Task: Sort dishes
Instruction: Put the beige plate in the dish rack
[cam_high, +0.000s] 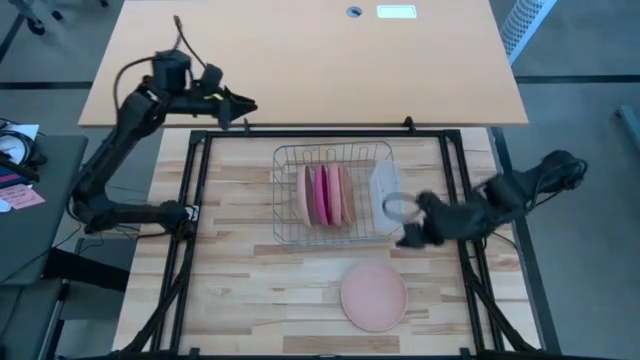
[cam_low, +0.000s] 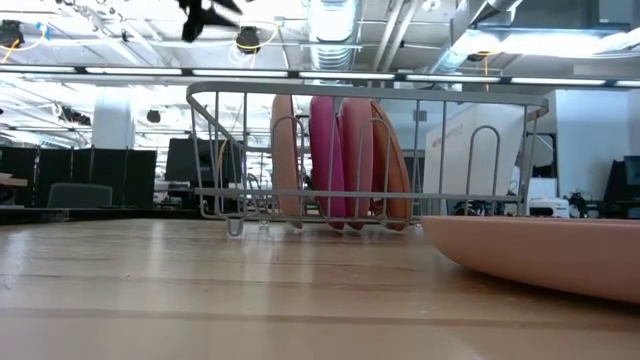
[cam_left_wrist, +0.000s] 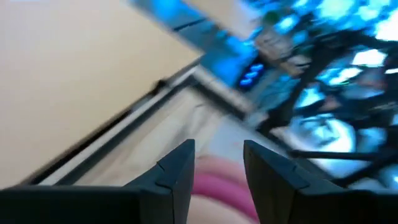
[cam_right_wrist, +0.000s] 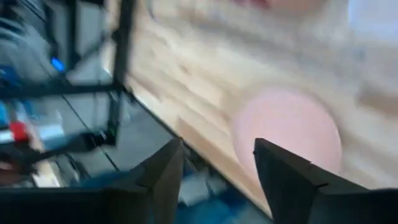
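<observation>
While both grippers gape empty, four plates (cam_high: 325, 194) upright in wire rack (cam_high: 283, 190), translucent tub (cam_high: 384, 186) beside

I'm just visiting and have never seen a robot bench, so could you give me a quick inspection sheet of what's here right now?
Surface: light wooden table in a dark metal frame.
Job's things: four plates standing on edge in the wire rack, orange and magenta; one pink plate lying flat on the table in front of it.
Clutter: a see-through tub at the rack's right end.
Grippers: left gripper raised behind the table's far left corner, open, empty; right gripper near the rack's right front corner, open, empty.
Cables: one looping off the left arm.
Surroundings: a tan desk behind; office beyond.
</observation>
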